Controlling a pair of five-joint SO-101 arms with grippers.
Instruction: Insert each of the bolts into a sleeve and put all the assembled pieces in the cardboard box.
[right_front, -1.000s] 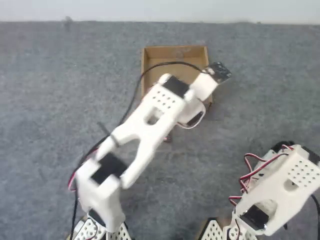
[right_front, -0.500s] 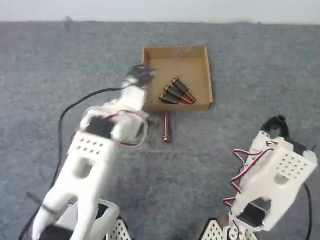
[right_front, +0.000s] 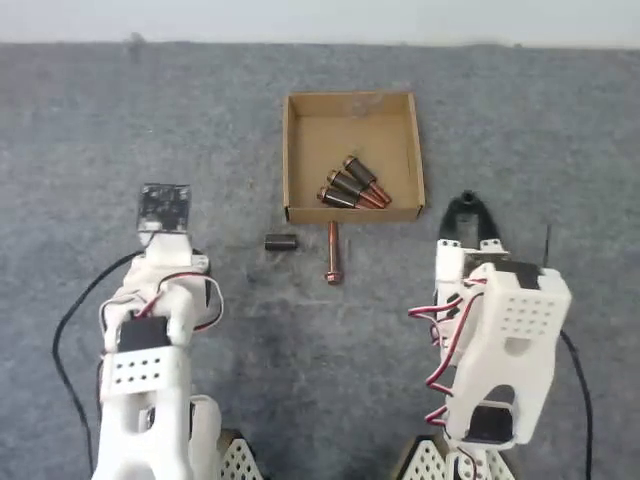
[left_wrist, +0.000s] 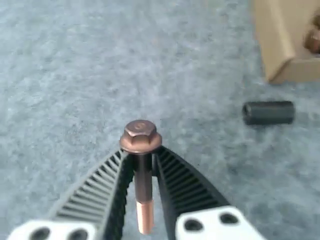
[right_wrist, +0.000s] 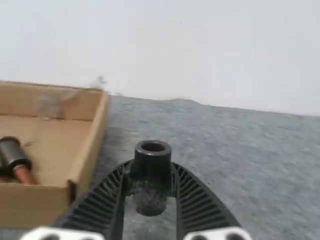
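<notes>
Left end effector (left_wrist: 142, 157) grips copper hex-head bolt (left_wrist: 141, 136), right end effector (right_wrist: 151, 169) grips black cylindrical sleeve (right_wrist: 152, 150) near brown cardboard box (right_wrist: 86, 145); tilt in either grip could jam insertion.

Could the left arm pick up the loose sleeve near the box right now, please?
Probably not yet: the way to the loose sleeve looks free, but the left gripper is shut on a bolt, so it has no spare grip.
</notes>
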